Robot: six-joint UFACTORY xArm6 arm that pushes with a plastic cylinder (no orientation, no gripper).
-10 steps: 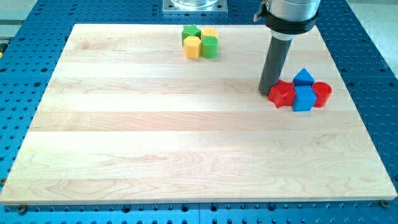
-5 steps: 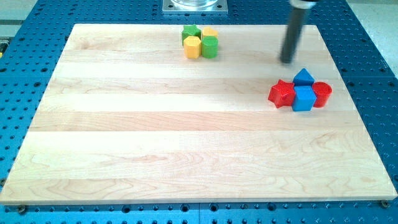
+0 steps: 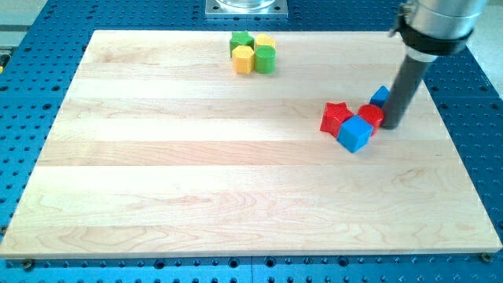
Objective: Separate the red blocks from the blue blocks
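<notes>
Comparing this moment with the frames from shortly before, the red-and-blue cluster had been shoved toward the view's left and turned out of its old tidy shape. The red star block [image 3: 335,117] had slid left and sat at the cluster's left edge. The blue cube [image 3: 354,134], formerly square-on between the two red pieces, was rotated to a diamond angle and lay at the cluster's lower side, touching the star. The red round block [image 3: 371,115], earlier at the far right of the group, was now pressed in just above and right of the cube. The second blue block [image 3: 380,95] remained at the upper right, only its right edge hidden behind the rod, so its triangular shape could be made out.

My tip [image 3: 390,126] had come round from above the cluster to its right side and stood against the red round block. The end effector was a plain rod with nothing to open or close and had hold of nothing; it only pressed sideways.

Red and blue pieces were all touching or just beside one another on the right half of the wooden counter [image 3: 196,181].

Well apart, near the view's top, the green block [image 3: 240,40], yellow block [image 3: 266,41], second yellow block [image 3: 244,59] and second green block [image 3: 265,59] sat packed together as before, unmoved.
</notes>
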